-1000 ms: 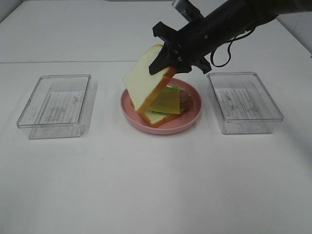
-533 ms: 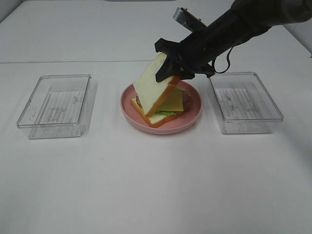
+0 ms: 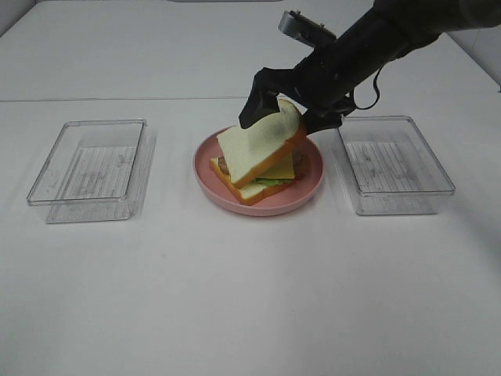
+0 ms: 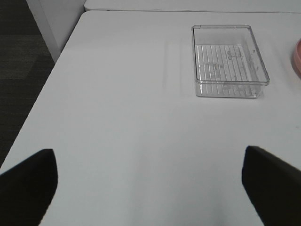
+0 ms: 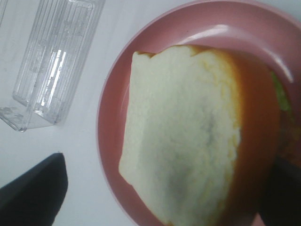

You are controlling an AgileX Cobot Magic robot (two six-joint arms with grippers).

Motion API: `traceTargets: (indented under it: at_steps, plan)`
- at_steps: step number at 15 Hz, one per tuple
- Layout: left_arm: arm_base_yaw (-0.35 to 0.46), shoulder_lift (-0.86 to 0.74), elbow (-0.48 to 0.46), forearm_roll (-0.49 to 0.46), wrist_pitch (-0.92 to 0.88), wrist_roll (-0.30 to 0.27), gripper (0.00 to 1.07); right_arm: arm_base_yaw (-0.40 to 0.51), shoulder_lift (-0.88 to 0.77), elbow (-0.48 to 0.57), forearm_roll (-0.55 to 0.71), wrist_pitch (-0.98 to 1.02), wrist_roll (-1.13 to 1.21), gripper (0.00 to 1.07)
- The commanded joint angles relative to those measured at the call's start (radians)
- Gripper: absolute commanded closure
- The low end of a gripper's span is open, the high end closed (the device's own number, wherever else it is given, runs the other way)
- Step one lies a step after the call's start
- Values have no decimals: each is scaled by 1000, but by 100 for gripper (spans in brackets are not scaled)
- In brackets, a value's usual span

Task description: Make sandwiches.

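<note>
I am working over a plain white table (image 3: pixel 235 298); a faint seam crosses it toward the far side. In the left wrist view a dark floor (image 4: pixel 19 56) shows past the table's edge.

At the centre of the overhead view sits a pink plate (image 3: pixel 210 174). On it lies the sandwich (image 3: pixel 258 160): a bottom slice lying flat, with green lettuce and yellow cheese showing at its 3 o'clock edge, and a top slice tilted, its low end resting on the stack and its high end raised toward 1 o'clock.

At 9 o'clock from the plate, well apart, stands a clear plastic box (image 3: pixel 90 168). At 3 o'clock, nearer, stands a second clear box (image 3: pixel 391 163). Both look empty.

The right gripper (image 3: pixel 288 110) reaches in from 1 o'clock and hangs over the raised end of the top slice, hiding the plate's far rim. Its fingers are spread, one at each side of the slice; I cannot tell whether either touches it.

The left gripper (image 4: pixel 150 183) is out of the overhead view. Its own camera shows two dark fingertips (image 4: pixel 28 181) spread wide above bare table, nothing between them.
</note>
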Motion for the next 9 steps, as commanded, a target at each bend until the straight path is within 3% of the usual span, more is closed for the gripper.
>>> traceTargets:
  at_steps: [1,3,4,7,8,9]
  plan:
    - [0,-15,3,-7,-3,-2,7,1,-40,-39,-145,23,57,9]
    - [0,-15,3,-7,-3,-2,7,1,-58,-60,-260,37,113,9]
    - [0,-15,3,-7,-3,-2,7,1,-91,-96,-391,93,175,9]
    - [0,-15,3,-7,-3,-2,7,1,-135,-144,-475,214,249,10]
    - [0,-15,3,-7,-3,-2,7,1,-202,-159,-569,392,340,10]
    - [0,-15,3,-7,-3,-2,7,1,-222,-159,-611,427,374,10]
